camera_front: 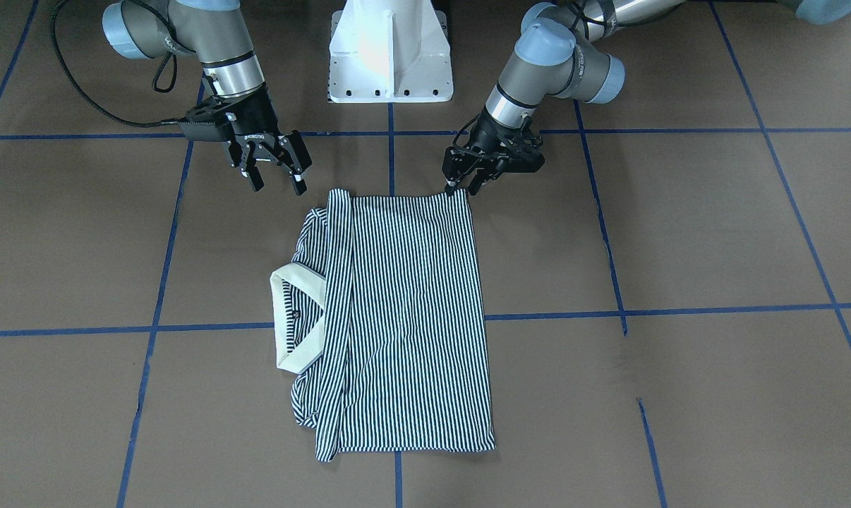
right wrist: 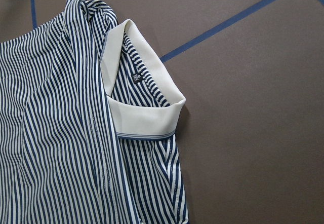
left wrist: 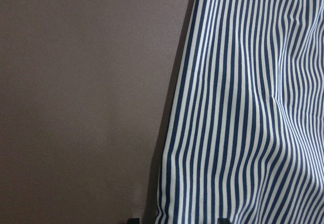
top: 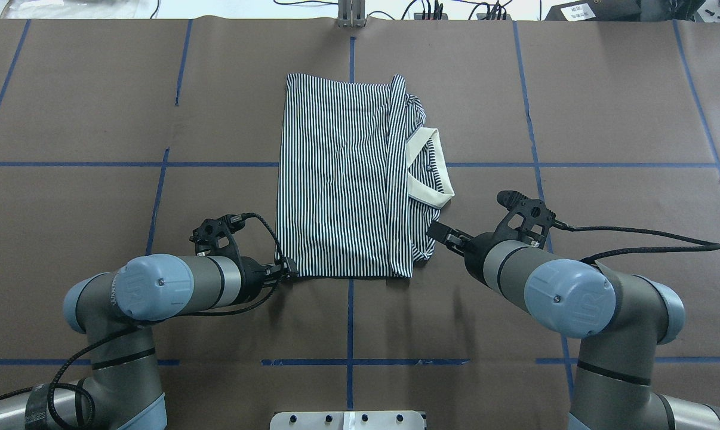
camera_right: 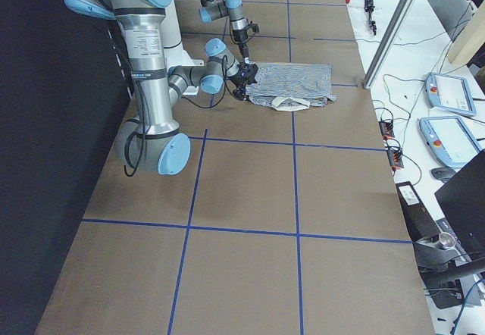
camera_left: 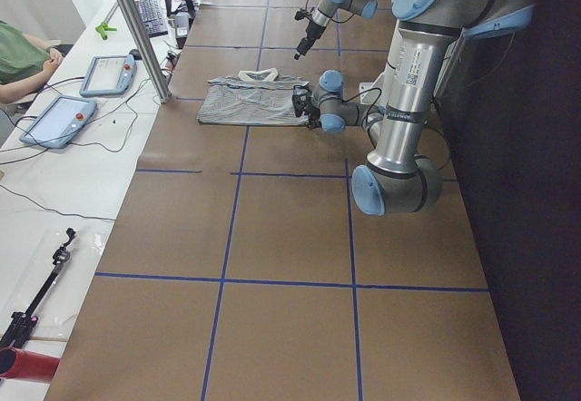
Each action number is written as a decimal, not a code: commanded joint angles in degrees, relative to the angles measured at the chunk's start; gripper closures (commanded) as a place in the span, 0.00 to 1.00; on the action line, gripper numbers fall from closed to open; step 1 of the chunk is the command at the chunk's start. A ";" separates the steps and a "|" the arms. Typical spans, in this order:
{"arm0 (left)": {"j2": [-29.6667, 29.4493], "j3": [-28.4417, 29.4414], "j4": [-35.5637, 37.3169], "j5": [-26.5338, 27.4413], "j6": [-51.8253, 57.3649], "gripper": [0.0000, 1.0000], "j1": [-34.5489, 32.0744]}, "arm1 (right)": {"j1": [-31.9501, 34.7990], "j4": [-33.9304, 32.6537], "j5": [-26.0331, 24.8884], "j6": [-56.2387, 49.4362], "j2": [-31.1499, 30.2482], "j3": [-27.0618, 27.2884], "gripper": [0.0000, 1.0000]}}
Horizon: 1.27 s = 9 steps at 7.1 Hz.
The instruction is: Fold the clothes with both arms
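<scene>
Overhead exterior: shirt [top: 342, 179] lies folded on worktop [top: 575, 119], collar [top: 430, 196] to robot's right. Left tool [top: 288, 273] apart, straddling near hem corner; right tool [top: 440, 233] apart, just off shoulder corner. Risk: pinching only top layer, fold skews, layers slide.

Seeing a table [camera_front: 715, 233] covered in brown sheeting and gridded with blue tape lines [camera_front: 679, 310]. Making out a white pedestal base [camera_front: 390, 56] bolted at the table's robot-side edge. Finding, in the exterior left view, a white bench [camera_left: 82, 183] running alongside the table, carrying a pair of teach pendants [camera_left: 109, 74] and loose black cables [camera_left: 54, 212]. Noticing a person's green sleeve [camera_left: 23, 52] resting near the pendants, a metal post [camera_left: 136, 29] slanting up beside them, and a slim black tool [camera_left: 56, 260] lying at the bench's near end.
</scene>
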 commanded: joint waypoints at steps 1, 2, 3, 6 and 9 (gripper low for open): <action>-0.09 0.05 0.10 0.10 -0.32 0.62 -0.08 | 0.00 0.02 0.00 0.00 -0.06 -0.01 0.00; -0.18 -0.04 0.10 0.10 -0.41 0.70 -0.08 | 0.00 0.02 0.00 0.00 -0.06 -0.01 0.00; -0.18 -0.04 0.10 0.19 -0.42 0.70 -0.08 | 0.00 -0.06 0.00 0.00 -0.06 -0.01 0.00; -0.26 -0.04 0.10 0.71 -0.59 0.91 0.01 | -0.26 -0.06 -0.79 0.00 -0.06 -0.01 0.00; -0.35 -0.13 0.10 0.80 -0.50 1.00 0.10 | -2.19 -0.94 -1.14 5.34 2.12 -0.79 0.18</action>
